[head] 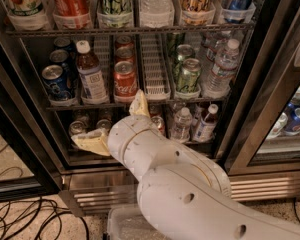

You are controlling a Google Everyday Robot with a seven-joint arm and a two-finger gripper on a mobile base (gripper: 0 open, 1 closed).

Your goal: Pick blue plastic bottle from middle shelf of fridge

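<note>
The blue plastic bottle (91, 76), with white cap, dark liquid and a blue-and-white label, stands upright on the middle shelf (90, 105) of the fridge (240, 129), between the blue cans (55, 81) and the red cans (125, 79). My gripper (107, 117) is below and slightly right of the bottle, in front of the lower shelf. It is open and empty. One cream finger (139, 104) points up at the middle shelf's front edge, and the other finger (91, 141) points left. The gripper is not touching the bottle.
An empty white ribbed lane tray (155, 69) lies right of the red cans, then green cans (188, 74) and a clear water bottle (217, 71). Drink cans and a clear bottle stand above. Small bottles (206, 124) stand below. A clear bin (121, 224) and cables (25, 219) lie on the floor.
</note>
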